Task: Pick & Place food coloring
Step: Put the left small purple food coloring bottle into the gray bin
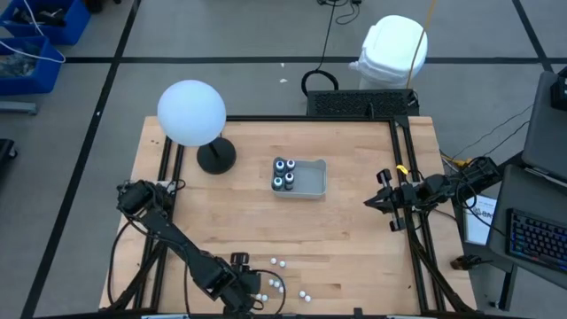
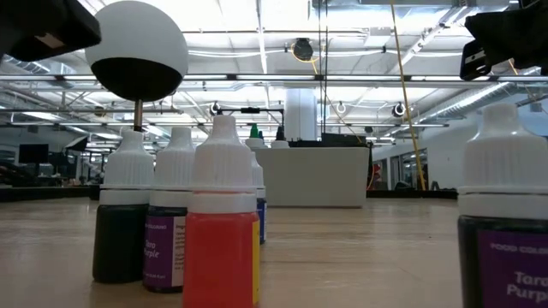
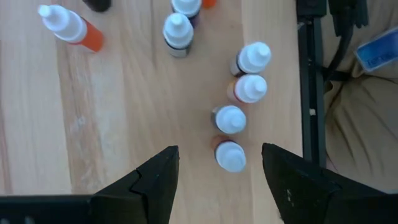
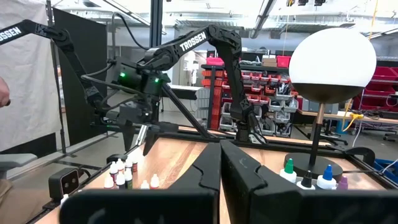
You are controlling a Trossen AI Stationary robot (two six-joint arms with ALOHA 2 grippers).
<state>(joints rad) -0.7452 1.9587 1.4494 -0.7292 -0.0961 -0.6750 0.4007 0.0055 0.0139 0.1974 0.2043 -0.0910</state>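
Four food coloring bottles [image 1: 283, 174] are already seated in the grey tray [image 1: 314, 177] mid-table, roughly ten are left near the table's front edge under the spread-open left gripper [image 1: 251, 299], right gripper [image 1: 376, 201] parked closed at right edge.

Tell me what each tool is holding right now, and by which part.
Nothing is held. The left tool hangs open above a cluster of food coloring bottles near the table's front edge, touching none. The right tool is shut on nothing at the table's right side.
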